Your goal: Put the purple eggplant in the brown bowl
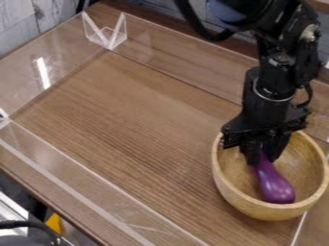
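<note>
Already the purple eggplant [268,180] lies inside the brown bowl [236,195], toward its near side, stem end up under the gripper [263,146]. Whether the jaws are pinching that stem or merely standing around it, I cannot tell — they overlap. The sound move is a straight vertical lift, clear of the rim, so nothing drags the toy back out.

Wood-grain tabletop [129,106] fills most of the view, bordered by low clear acrylic walls [52,72]. A clear folded acrylic stand [106,31] sits beyond the table's far-left wall. Glare streaks show on the acrylic near the left edge.
</note>
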### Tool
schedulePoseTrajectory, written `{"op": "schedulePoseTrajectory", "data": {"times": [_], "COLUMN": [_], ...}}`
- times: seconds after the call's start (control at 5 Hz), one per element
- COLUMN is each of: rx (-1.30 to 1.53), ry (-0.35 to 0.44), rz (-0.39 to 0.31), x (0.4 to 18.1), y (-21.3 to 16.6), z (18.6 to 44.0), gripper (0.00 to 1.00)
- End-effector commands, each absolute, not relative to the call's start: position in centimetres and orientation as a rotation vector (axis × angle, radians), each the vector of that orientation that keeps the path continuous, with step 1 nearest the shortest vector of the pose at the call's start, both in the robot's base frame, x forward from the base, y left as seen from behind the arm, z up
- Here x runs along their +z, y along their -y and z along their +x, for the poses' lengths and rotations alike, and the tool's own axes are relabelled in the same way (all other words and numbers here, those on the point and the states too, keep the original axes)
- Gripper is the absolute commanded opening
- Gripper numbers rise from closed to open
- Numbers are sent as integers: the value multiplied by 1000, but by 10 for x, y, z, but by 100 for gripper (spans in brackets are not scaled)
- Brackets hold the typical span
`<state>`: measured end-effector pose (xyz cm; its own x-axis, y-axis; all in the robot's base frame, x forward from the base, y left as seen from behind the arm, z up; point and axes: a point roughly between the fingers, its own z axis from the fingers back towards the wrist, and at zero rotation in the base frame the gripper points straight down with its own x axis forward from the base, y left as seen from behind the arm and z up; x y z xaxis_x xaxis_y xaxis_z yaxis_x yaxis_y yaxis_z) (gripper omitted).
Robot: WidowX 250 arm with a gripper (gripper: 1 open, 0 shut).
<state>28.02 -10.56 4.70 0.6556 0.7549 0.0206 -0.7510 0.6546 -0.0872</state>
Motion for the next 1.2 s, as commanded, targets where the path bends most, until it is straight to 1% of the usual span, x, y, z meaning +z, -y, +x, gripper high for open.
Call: {"op": "schedulePoseTrajectory", "data": {"times": [0.0, 0.2, 0.4, 1.0], "rx": [840, 838, 841, 837], "ry": [66, 67, 68, 66], "rz": [-71, -65, -64, -51], "x": [51, 50, 48, 46], "y": [108, 108, 108, 110], "z": [279, 279, 279, 277], "gripper": [100, 100, 0, 0]}}
